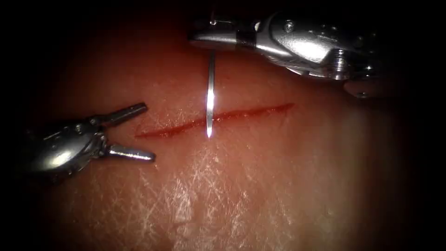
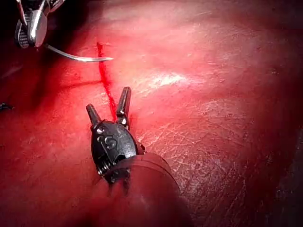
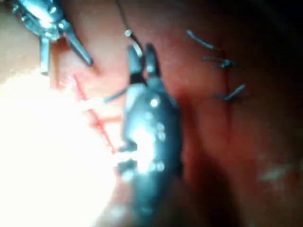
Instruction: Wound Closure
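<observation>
The cut [image 1: 218, 117] runs as a thin red line across the tissue [image 1: 260, 186]. My right tool [image 1: 197, 36] comes in from the upper right, jaws shut on the curved needle [image 1: 210, 97] near its rear end. The needle hangs down from the jaws, its tip over the middle of the cut and free of the tissue. A thin thread [image 1: 213, 15] leads up from the needle's rear. My left tool [image 1: 147, 132] sits at the cut's left end, jaws wide open and holding nothing. In the left wrist view its open jaws [image 2: 109, 101] straddle the cut [image 2: 105, 78], with the needle [image 2: 80, 57] beyond.
Several short blue thread pieces [image 3: 220, 61] lie in the tissue beside the right tool [image 3: 143, 49] in the right wrist view. The left tool [image 3: 47, 19] also appears there. White scored skin [image 1: 200, 195] spreads in front of the cut.
</observation>
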`<state>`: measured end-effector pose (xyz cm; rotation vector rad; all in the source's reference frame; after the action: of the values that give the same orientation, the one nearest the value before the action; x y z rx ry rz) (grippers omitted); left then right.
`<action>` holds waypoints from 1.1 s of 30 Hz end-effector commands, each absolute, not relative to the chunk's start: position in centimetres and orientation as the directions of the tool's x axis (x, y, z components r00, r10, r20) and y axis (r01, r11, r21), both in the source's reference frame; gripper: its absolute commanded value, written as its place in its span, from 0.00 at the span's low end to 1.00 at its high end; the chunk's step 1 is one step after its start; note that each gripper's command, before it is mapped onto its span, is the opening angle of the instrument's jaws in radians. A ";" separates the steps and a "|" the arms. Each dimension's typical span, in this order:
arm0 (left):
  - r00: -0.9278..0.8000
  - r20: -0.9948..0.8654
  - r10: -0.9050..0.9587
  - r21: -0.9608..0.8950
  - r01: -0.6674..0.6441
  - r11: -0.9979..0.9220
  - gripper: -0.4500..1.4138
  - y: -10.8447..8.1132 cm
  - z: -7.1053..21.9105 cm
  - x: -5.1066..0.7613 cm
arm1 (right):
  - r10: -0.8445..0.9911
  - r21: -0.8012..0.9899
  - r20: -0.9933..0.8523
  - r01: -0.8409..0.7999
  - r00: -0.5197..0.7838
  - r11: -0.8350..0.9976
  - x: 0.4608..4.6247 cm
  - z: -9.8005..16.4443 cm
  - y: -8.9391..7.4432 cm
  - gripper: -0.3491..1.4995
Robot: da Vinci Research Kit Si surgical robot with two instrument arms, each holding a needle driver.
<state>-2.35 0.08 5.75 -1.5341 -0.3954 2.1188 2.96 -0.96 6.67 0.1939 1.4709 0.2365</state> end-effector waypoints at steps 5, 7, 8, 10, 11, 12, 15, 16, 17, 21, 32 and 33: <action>-0.257 -0.826 0.502 -0.455 -0.222 -0.862 0.49 0.1 5.8 -2.40 | 0.275 0.272 -0.958 -0.038 0.082 0.961 3.03 6.7 -1.0 0.00; -0.257 -0.826 0.502 -0.455 -0.221 -0.863 0.45 0.1 5.8 -2.39 | 0.275 0.272 -0.958 -0.038 0.082 0.961 3.03 6.7 -1.0 0.00; -0.257 -0.826 0.501 -0.455 -0.220 -0.863 0.42 0.1 5.8 -2.38 | 0.275 0.272 -0.958 -0.038 0.082 0.961 3.03 6.7 -1.0 0.00; -0.269 -0.824 0.499 -0.453 -0.216 -0.865 0.39 0.0 5.8 -2.35 | 0.275 0.272 -0.958 -0.038 0.082 0.961 3.03 6.7 -1.0 0.00; -0.273 -0.823 0.498 -0.451 -0.219 -0.865 0.38 0.0 5.8 -2.35 | 0.252 0.250 -0.964 -0.030 0.084 0.968 3.03 6.7 -1.0 0.00; -0.280 -0.821 0.497 -0.453 -0.212 -0.866 0.37 0.0 5.8 -2.36 | 0.170 0.173 -0.978 0.015 0.120 0.985 3.03 6.7 -1.0 0.00; -0.287 -0.820 0.496 -0.459 -0.189 -0.868 0.32 -0.1 5.8 -2.42 | 0.091 0.100 -0.989 0.065 0.119 0.993 3.04 6.7 -1.0 0.00; -0.289 -0.819 0.495 -0.460 -0.183 -0.869 0.32 -0.1 5.7 -2.44 | 0.068 0.076 -0.991 0.074 0.114 0.994 3.04 6.7 -1.0 0.00; -0.291 -0.819 0.494 -0.460 -0.181 -0.869 0.32 -0.2 5.7 -2.47 | 0.056 0.065 -0.992 0.081 0.109 0.995 3.05 6.7 -1.0 0.00; -0.304 -0.821 0.483 -0.460 -0.149 -0.875 0.32 -0.3 5.8 -2.63 | -0.046 -0.037 -0.994 0.097 0.095 0.995 3.09 6.7 -1.0 0.00; -0.322 -0.809 0.492 -0.480 -0.121 -0.869 0.32 -0.4 6.1 -2.76 | -0.230 -0.224 -0.973 0.149 0.023 0.963 3.40 6.7 -1.1 0.00; -0.322 -0.809 0.491 -0.480 -0.120 -0.869 0.32 -0.4 6.1 -2.76 | -0.237 -0.231 -0.971 0.155 0.019 0.960 3.40 6.7 -1.1 0.00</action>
<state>-2.71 -0.40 6.00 -1.5436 -0.4739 2.2352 3.33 -1.08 6.70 -0.0701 1.5213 -0.3124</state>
